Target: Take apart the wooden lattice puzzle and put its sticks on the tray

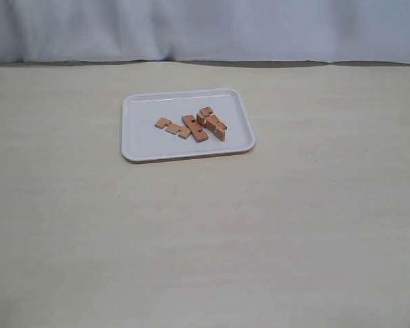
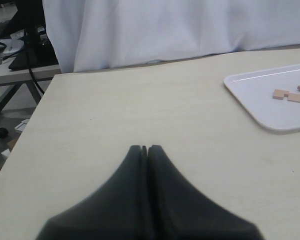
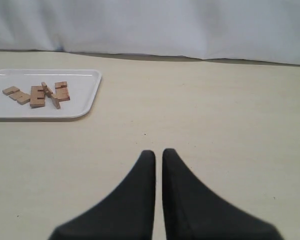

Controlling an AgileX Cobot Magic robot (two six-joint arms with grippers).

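The wooden lattice puzzle lies in pieces on the white tray (image 1: 140,140). One notched stick (image 1: 172,127) rests apart on the left, another (image 1: 195,128) in the middle, and a small cluster of sticks (image 1: 212,121) leans together on the right. Neither gripper appears in the exterior view. My left gripper (image 2: 144,148) is shut and empty over bare table, with the tray (image 2: 260,100) and a stick (image 2: 288,95) off to one side. My right gripper (image 3: 158,152) is shut with nothing in it, well away from the tray (image 3: 82,95) and its sticks (image 3: 37,96).
The pale wooden table (image 1: 205,239) spreads wide around the tray. A white cloth backdrop (image 1: 205,27) hangs behind it. In the left wrist view the table's side edge (image 2: 27,125) shows, with a dark stand and cables (image 2: 30,40) beyond it.
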